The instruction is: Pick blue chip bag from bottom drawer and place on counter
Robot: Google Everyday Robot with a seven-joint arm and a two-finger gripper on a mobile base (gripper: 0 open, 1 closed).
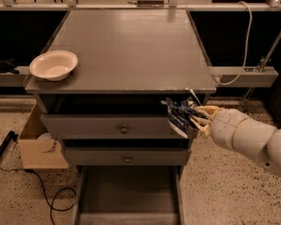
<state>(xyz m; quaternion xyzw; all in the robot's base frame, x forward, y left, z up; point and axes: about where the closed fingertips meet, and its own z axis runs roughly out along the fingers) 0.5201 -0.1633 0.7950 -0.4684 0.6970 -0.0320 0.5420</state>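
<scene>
Gripper: pale two-finger gripper (195, 117) at the end of a thick cream-white arm (253, 137) that reaches in from the right; it sits at the cabinet's right front corner, just below the front edge of the top.
Claw state: fingers clamped on the bag, which sticks out to their left.
Item held: blue chip bag (178, 116), small, crumpled, dark navy foil with white patches; it hangs in the air in front of the upper drawer's right end, off every surface.
Writing: white marks show on the bag, but no brand or word can be read.
Counter: counter (131, 50), a large flat grey rectangular cabinet top, smooth, with pale chips along the front edge.
On counter: shallow round cream bowl (53, 64) at the front left corner, well apart from the bag.
Knobbed drawers: two grey drawers, upper (124, 125) and lower (128, 157), each with one small round knob.
Bottom drawer: bottom drawer (126, 196), a wide grey tray with plain sides, pulled out toward the camera.
Floor, left: open brown cardboard box (37, 144) beside the cabinet, with a black cable (51, 196) in front of it.
Background, right: white cable (243, 41) looping down to a grey rail.
</scene>
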